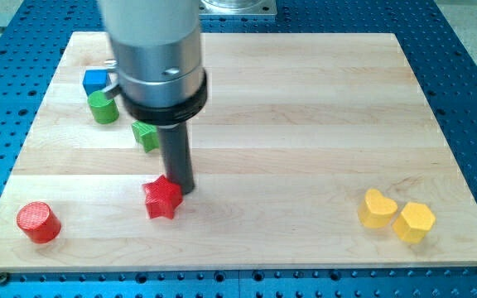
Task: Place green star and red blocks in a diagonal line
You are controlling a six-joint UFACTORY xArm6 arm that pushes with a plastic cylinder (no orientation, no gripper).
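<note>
Now red star touches my tip (left).

My tip touches the star at its upper right, the cylinder lying well left, two blocks far right

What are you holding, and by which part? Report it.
Nothing is held. My tip has no grasp; it rests against the upper right edge of the red star, only pushing.
</note>
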